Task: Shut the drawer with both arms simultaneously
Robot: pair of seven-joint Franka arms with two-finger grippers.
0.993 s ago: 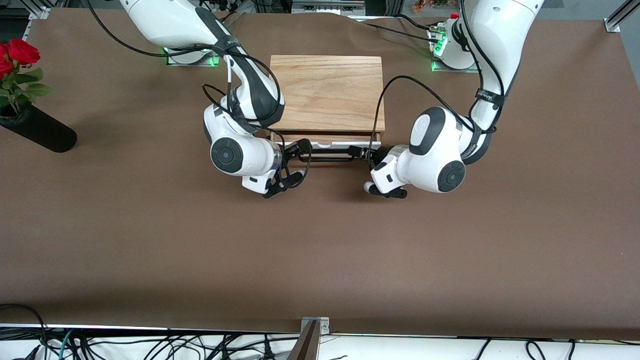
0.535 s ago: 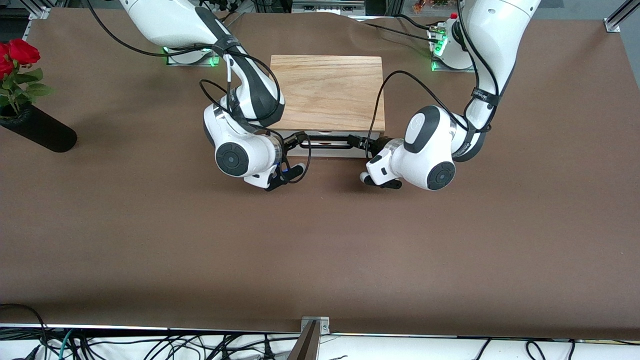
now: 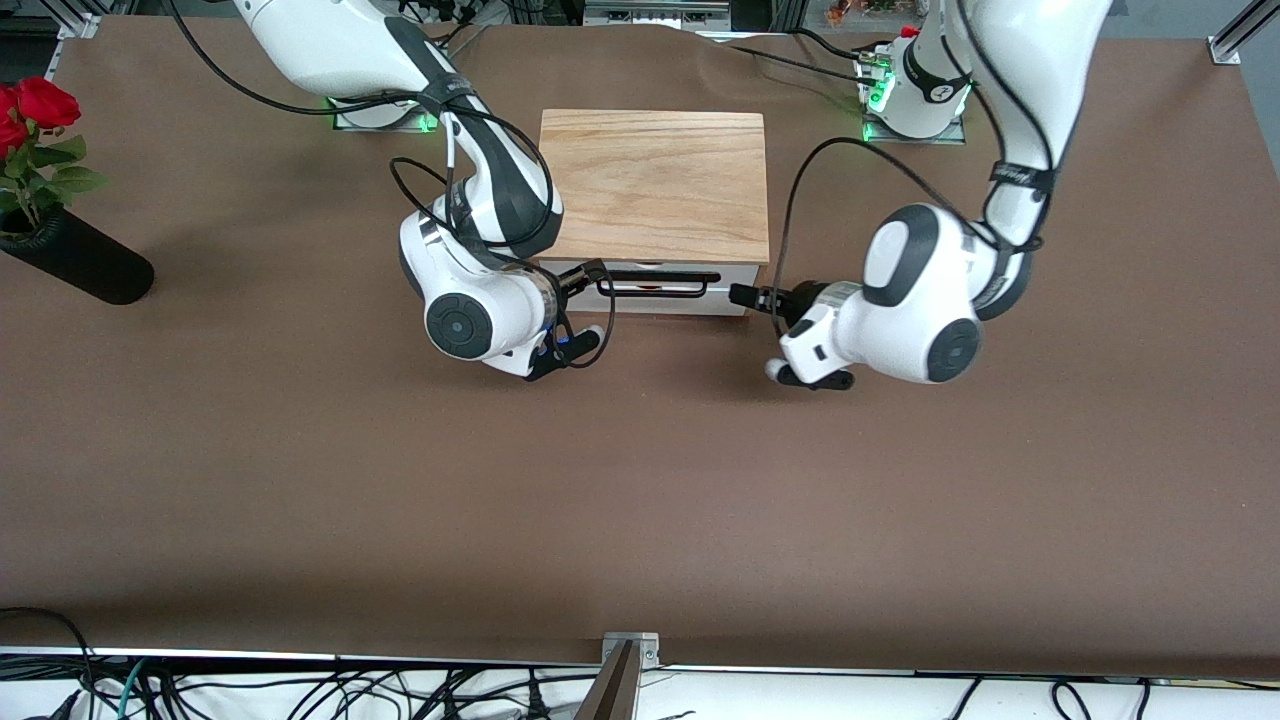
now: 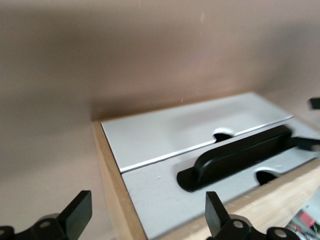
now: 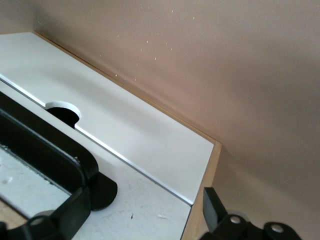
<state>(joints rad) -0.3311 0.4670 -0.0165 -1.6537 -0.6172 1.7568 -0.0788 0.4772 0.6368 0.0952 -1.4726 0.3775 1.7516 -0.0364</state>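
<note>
The drawer [image 3: 680, 301] sits pushed into the oak-coloured box [image 3: 655, 185], with its white front flush under the wooden top. Its black bar handle [image 3: 655, 285] faces the front camera. My right gripper [image 3: 585, 277] is open at the handle's end toward the right arm. In the right wrist view the gripper [image 5: 144, 212] straddles the corner of the white front [image 5: 150, 210], beside the handle [image 5: 45, 155]. My left gripper [image 3: 747, 296] is open and empty, just off the box's corner toward the left arm's end. In the left wrist view the gripper [image 4: 147, 217] faces the white front [image 4: 165, 195] and handle [image 4: 235, 157].
A black vase [image 3: 80, 262] with red roses [image 3: 30, 105] lies at the right arm's end of the table. Brown table surface [image 3: 640, 500] spreads between the box and the front edge, where cables [image 3: 300, 690] hang.
The drawer has gone from slightly open to flush with the box. My left gripper has drawn back from the handle toward the left arm's end. My right gripper stays by the handle.
</note>
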